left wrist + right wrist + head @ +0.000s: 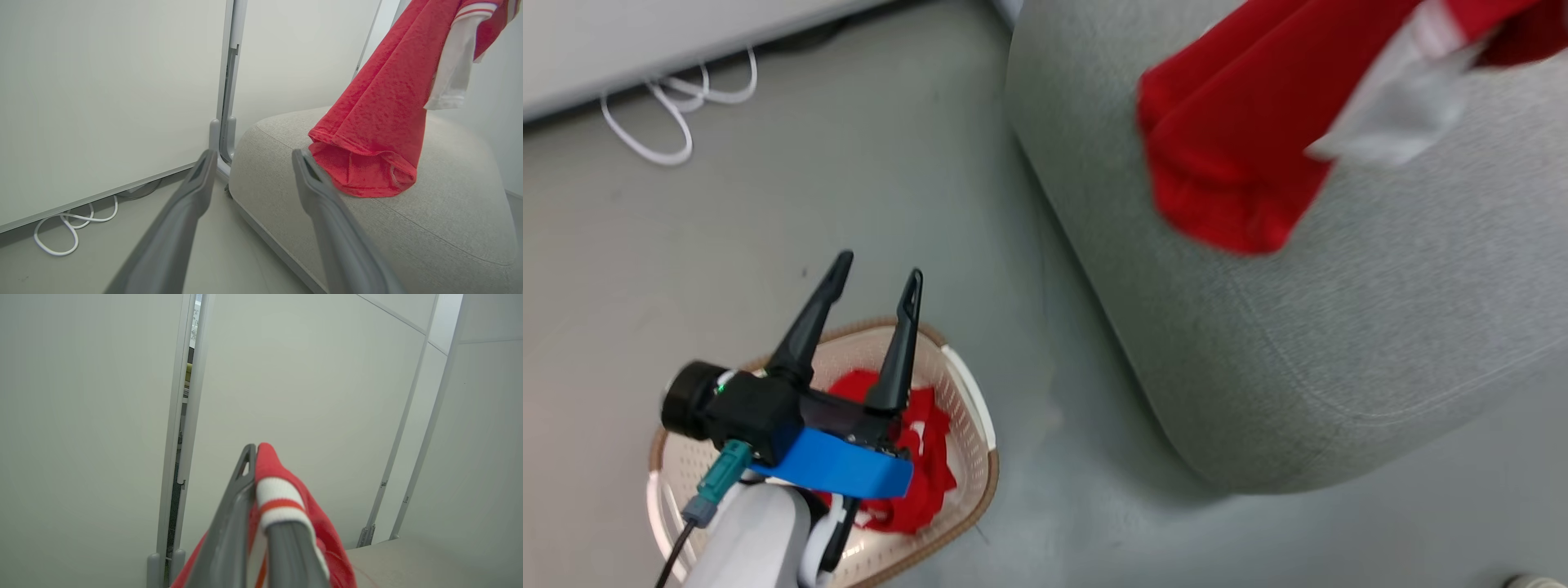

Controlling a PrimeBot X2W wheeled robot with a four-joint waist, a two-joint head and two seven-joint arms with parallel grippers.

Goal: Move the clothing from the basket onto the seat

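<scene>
Well, far to the left one white cable [678,106] lies in loose loops on the grey floor [866,180], at the foot of a pale wall panel [645,41]. Nearer in, the left end effector [880,268] hangs over the single basket [970,390]. Its two dark fingers are spread wide with nothing between them, and a band of blue tape [837,467] runs across its wrist.

The basket stands on the floor, cream with perforated sides and a brown rim, clearly apart from the seat [1339,343]. Inside it lies a heap of red clothing [929,465] with flecks of white trim. I cannot tell how many pieces make up the heap.

Further right is the one big grey seat with its rounded edges. Over its top hangs one red garment [1225,139], drooping in long folds, with a white fabric part [1409,98] beside the red. From the left wrist view its lower hem reaches down to the cushion top, though I cannot tell whether it touches or hangs just clear.

Farthest right, the right end effector [256,465] has its two fingers pinched close together on that garment. A cuff with a white band and one thin red stripe is draped over one finger.
</scene>
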